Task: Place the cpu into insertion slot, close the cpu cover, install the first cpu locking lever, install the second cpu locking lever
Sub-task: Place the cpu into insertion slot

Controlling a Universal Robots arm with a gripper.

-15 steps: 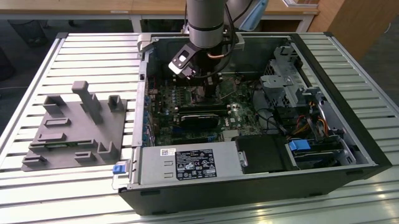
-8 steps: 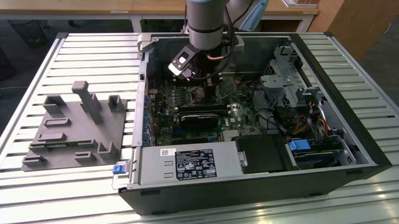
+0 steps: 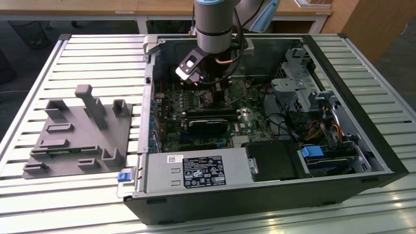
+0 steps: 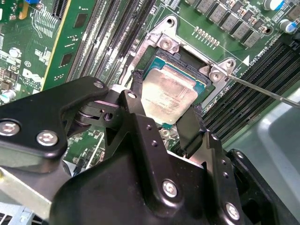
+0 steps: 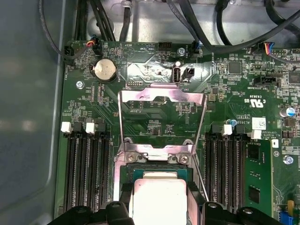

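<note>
Gripped the cpu point(image 4: 171, 91) by two opposite edges with the end effector point(image 4: 168, 102), right at the insertion slot point(image 4: 185, 60). Showed the cpu cover point(image 5: 161, 95) flipped back open, upper centre of the exterior view, inside the computer case point(image 3: 260, 200).

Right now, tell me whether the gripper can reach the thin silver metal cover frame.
Probably yes: the cover stands open with nothing over it, but the gripper is shut on the silvery square cpu.
</note>
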